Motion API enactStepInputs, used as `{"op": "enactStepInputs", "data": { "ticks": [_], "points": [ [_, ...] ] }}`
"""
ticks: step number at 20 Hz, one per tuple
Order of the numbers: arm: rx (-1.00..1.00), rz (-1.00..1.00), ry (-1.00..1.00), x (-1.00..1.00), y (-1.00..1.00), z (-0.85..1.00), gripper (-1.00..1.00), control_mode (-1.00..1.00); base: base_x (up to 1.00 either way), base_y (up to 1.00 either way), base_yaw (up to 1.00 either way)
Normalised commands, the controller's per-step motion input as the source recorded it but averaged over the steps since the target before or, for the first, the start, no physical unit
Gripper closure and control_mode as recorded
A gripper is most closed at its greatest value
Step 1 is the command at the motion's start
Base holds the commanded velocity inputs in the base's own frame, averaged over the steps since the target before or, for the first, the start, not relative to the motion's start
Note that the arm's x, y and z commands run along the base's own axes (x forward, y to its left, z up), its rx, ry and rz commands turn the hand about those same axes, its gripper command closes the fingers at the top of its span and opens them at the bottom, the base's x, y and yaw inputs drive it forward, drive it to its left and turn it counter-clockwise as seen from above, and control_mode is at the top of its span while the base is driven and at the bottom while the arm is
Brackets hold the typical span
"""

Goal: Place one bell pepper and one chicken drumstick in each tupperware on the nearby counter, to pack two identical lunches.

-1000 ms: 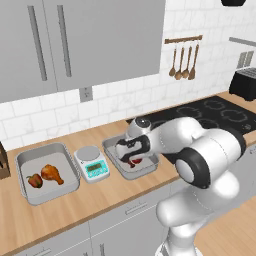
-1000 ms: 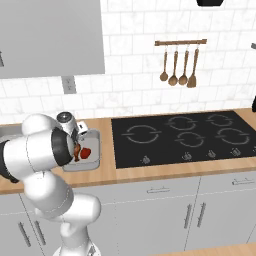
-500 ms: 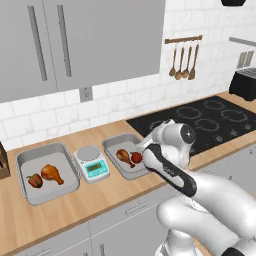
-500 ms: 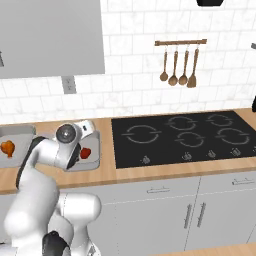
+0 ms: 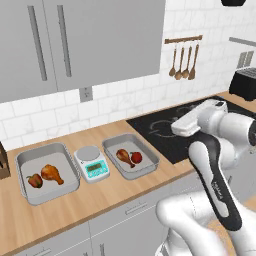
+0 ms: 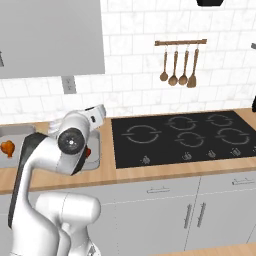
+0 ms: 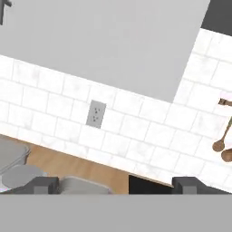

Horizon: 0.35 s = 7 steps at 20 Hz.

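Since a second ago the arm has swung up off the right tupperware (image 5: 154,161) — gripper (image 7: 115,183) spread wide, empty. Bell pepper (image 5: 136,157) and chicken drumstick (image 5: 123,156) sit inside it. Keep retreating high — don't clip the rim.

A home kitchen: black cooktop (image 6: 187,137) set in a wooden counter (image 5: 75,205), white tiled wall, grey cabinets, wooden spoons (image 5: 183,62) hanging at the far right.

wooden counter (image 5: 100,200), two grey tupperware tubs (image 5: 30,187) (image 5: 150,160), white scale (image 5: 92,162) between, black cooktop (image 5: 165,132)
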Motion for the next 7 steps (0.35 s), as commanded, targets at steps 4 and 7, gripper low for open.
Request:
{"op": "enactStepInputs", "data": {
  "ticks": [4,7],
  "points": [
    [0.10,0.00,-0.40,-1.00,-0.30,1.00,-1.00,-1.00,0.00,0.00,0.00],
    [-0.04,0.00,-0.28,-0.33,0.05,0.27,-1.00,-1.00,0.00,0.00,0.00]
  ]
}}
